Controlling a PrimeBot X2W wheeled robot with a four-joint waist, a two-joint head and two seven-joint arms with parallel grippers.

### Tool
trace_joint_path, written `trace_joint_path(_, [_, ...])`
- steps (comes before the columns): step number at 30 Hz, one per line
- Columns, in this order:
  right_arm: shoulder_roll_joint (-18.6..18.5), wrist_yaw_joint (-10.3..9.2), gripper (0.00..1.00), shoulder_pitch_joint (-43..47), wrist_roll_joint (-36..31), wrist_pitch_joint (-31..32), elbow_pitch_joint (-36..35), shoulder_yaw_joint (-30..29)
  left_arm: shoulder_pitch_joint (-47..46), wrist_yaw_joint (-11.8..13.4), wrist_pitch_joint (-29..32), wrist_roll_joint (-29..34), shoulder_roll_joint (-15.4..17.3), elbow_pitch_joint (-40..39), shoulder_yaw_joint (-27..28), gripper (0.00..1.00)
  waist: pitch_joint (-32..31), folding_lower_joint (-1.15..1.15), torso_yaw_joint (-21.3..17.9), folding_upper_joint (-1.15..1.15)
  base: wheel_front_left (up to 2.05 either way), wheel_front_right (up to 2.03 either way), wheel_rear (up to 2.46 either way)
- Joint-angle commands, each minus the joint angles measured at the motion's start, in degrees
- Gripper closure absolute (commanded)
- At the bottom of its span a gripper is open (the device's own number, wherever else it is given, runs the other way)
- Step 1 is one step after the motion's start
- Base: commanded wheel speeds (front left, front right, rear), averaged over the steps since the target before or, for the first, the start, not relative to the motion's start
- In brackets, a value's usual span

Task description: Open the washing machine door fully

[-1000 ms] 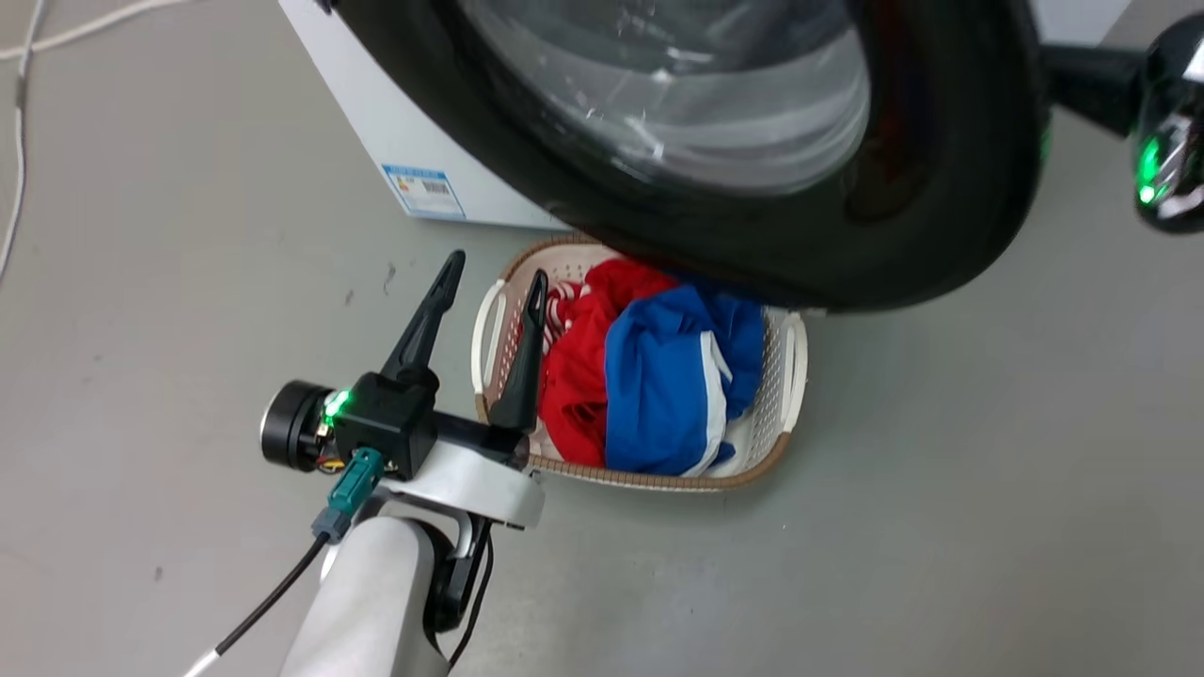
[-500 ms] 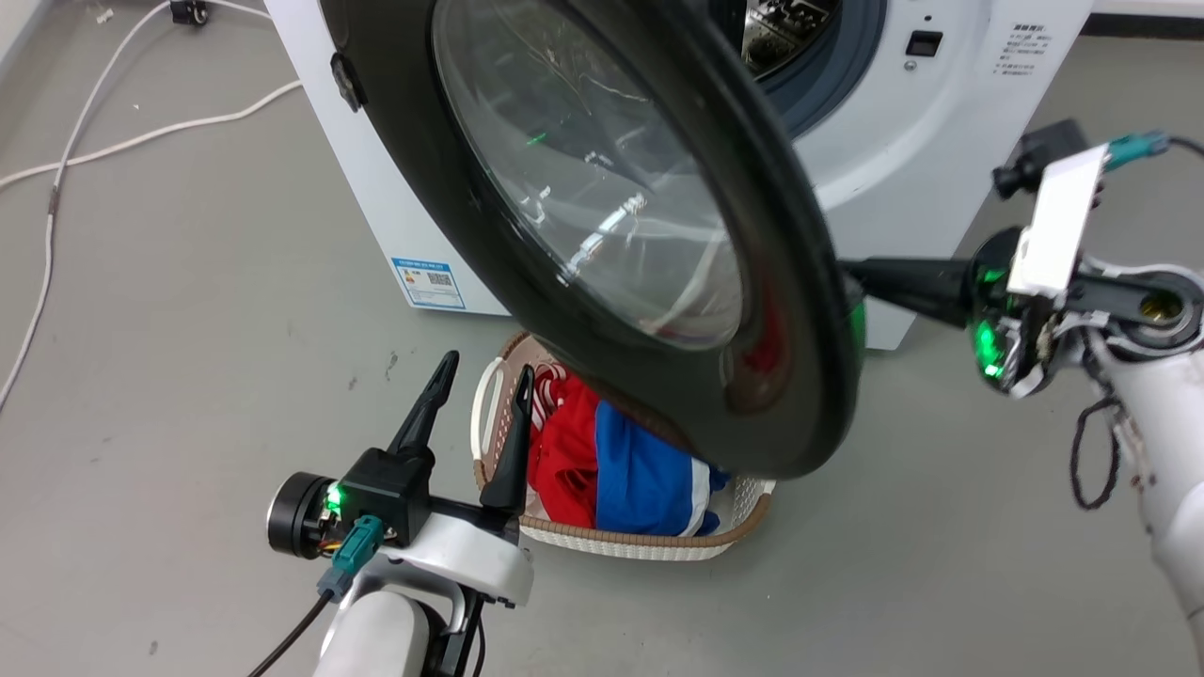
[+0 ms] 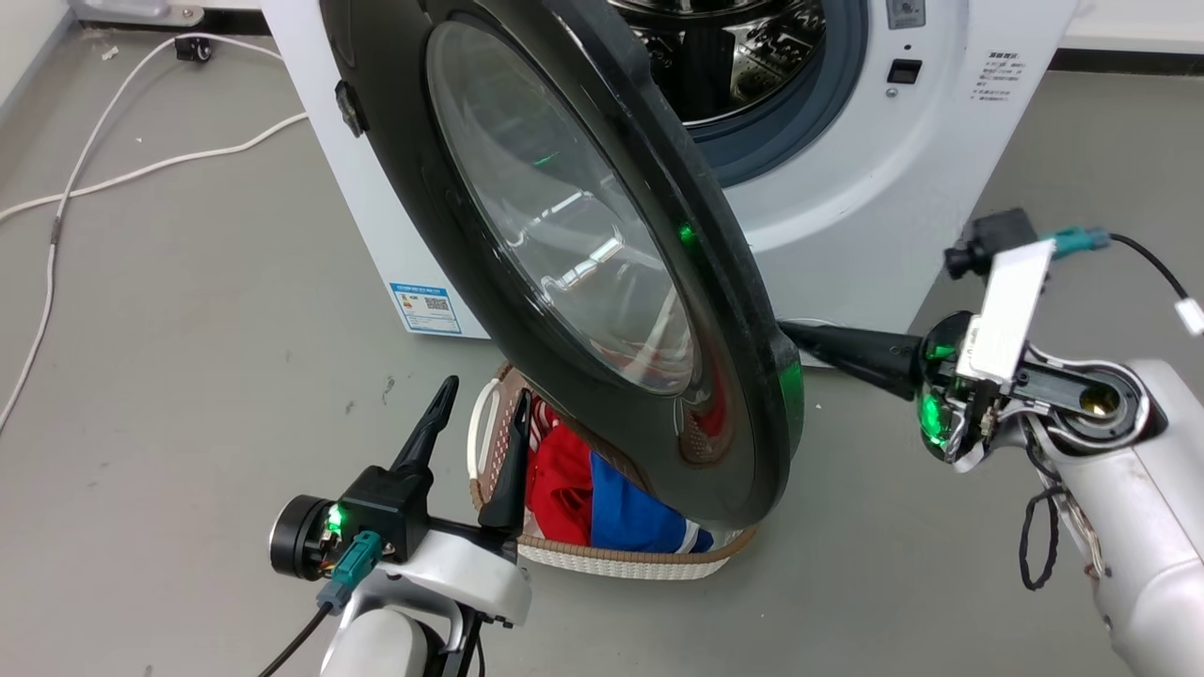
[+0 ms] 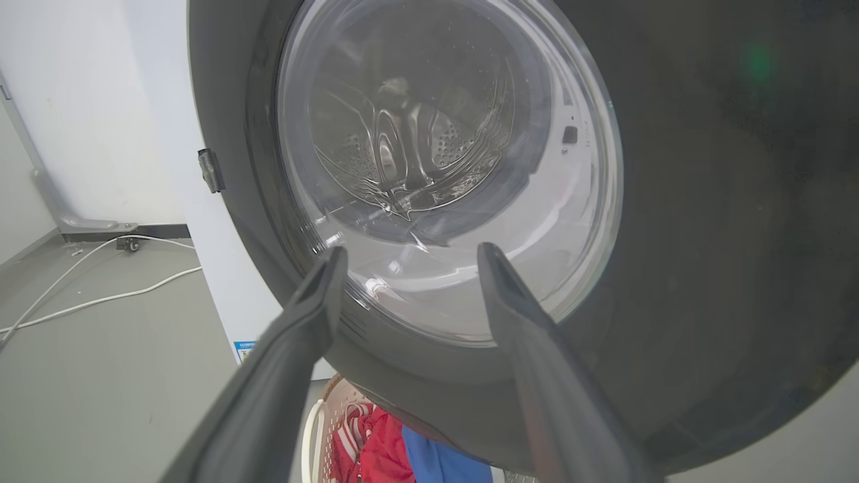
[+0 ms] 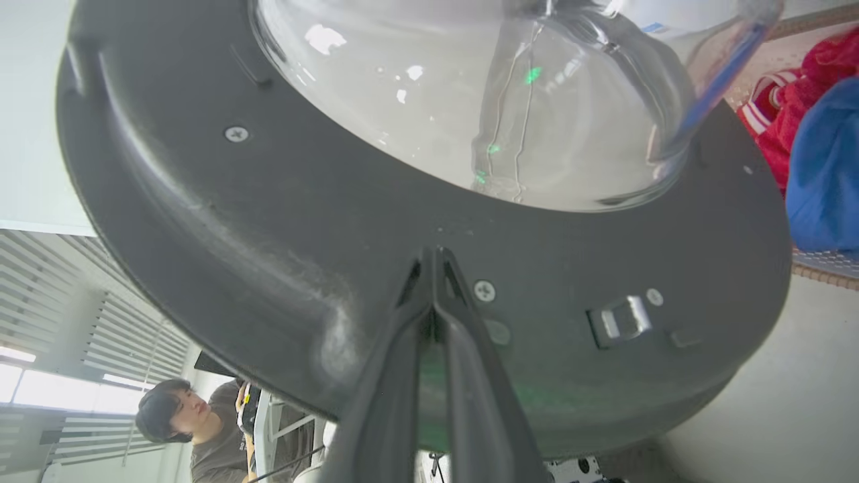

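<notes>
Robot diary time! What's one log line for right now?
washing machine door: partly open, above laundry basket | right gripper: shut, tips at door's inner rim | left gripper: open, holding nothing

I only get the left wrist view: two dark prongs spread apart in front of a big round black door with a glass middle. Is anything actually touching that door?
Observer: Yes. In the right wrist view the right pincer, shut, has its tips against the inner face of the washing machine door.
Operator: So is the machine open behind it?
Observer: Yes. The head view shows the door swung out from the washing machine, with the steel drum exposed.
Operator: Is anybody near?
Observer: A person shows past the door's rim in the right wrist view.
</notes>
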Motion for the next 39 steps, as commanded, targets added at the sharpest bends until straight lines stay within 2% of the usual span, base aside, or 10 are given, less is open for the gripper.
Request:
trace_joint_path(1, [-0.3,0.02,1.00,1.5,0.1,-2.2,-0.9,-1.0,0.5,-0.1,-0.1,0.1,0.0,0.2,0.3,0.00,-0.4,0.01,-0.3,0.00,0.00,0.00,0.00])
trace_joint_path(3, [-0.6,0.02,1.00,2.2,-0.4,-4.7,-1.7,-1.8,0.6,-0.1,-0.1,0.0,0.0,0.3,0.4,0.00,-0.7,0.01,-0.4,0.00,0.00,0.00,0.00])
trace_joint_path(7, [-2.0,0.02,1.00,7.3,-5.7,-19.1,-6.4,-5.4,1.3,0.0,-0.1,-0.2,0.2,0.5,1.6,0.00,-2.3,0.01,-1.5,0.00,0.00,0.00,0.00])
trace_joint_path(14, [-4.0,0.02,1.00,15.0,-13.7,-34.5,-10.1,-9.0,2.4,0.4,-0.1,-0.6,0.7,0.3,3.6,0.00,-3.8,0.01,-3.4,0.00,0.00,0.00,0.00])
trace_joint_path(24, [-4.7,0.02,1.00,30.0,-27.6,-51.3,-15.0,-12.3,4.7,0.3,-0.1,-0.8,1.3,0.9,4.8,0.00,-7.6,0.01,-5.8,0.00,0.00,0.00,0.00])
trace_joint_path(25, [-4.8,0.02,0.58,31.2,-29.8,-52.6,-15.5,-12.5,4.9,0.2,-0.1,-0.8,1.3,0.9,4.9,0.00,-7.8,0.01,-5.9,0.00,0.00,0.00,0.00])
trace_joint_path(26, [-4.2,0.02,0.00,32.2,-31.1,-53.8,-16.0,-13.0,5.0,0.2,-0.1,-0.9,1.4,0.9,4.9,0.00,-8.0,0.01,-6.1,0.00,0.00,0.00,0.00])
trace_joint_path(31, [-2.0,0.02,0.00,36.4,-39.3,-58.0,-19.1,-16.8,5.5,0.1,-0.1,-0.9,1.8,0.9,5.0,0.00,-8.7,0.01,-6.6,0.00,0.00,0.00,0.00])
trace_joint_path(36, [0.0,0.02,0.00,37.8,-55.8,-60.1,-24.3,-22.4,5.7,0.3,-0.1,-0.7,2.4,0.8,5.0,0.00,-9.0,0.01,-7.0,0.00,0.00,0.00,0.00])
trace_joint_path(39, [2.8,0.02,0.00,39.0,-67.5,-57.9,-28.5,-26.4,5.8,0.4,-0.1,-0.6,2.5,0.8,4.8,0.00,-9.1,0.01,-6.9,0.00,0.00,0.00,0.00])
